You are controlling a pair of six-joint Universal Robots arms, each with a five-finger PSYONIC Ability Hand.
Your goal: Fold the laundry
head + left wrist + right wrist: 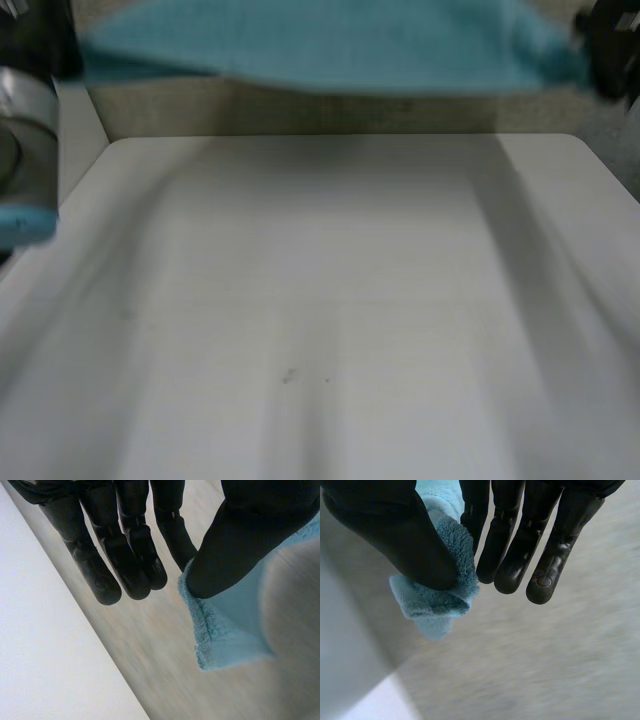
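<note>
At twelve o'clock, over the far edge of the smooth white rectangular table [320, 300], a fuzzy light-blue terry cloth [330, 50] hangs stretched as a wide flat band. It is clear of the tabletop and runs from ten o'clock to two o'clock. The black left hand [125, 555] pinches one hemmed corner between thumb and nearest finger, its other fingers straight. The black right hand [520, 545] clamps a bunched, plush corner under its thumb, remaining fingers extended

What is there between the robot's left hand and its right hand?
The blue towel is stretched in the air between them, as the head view shows. The left hand and the right hand each pinch a corner.
</note>
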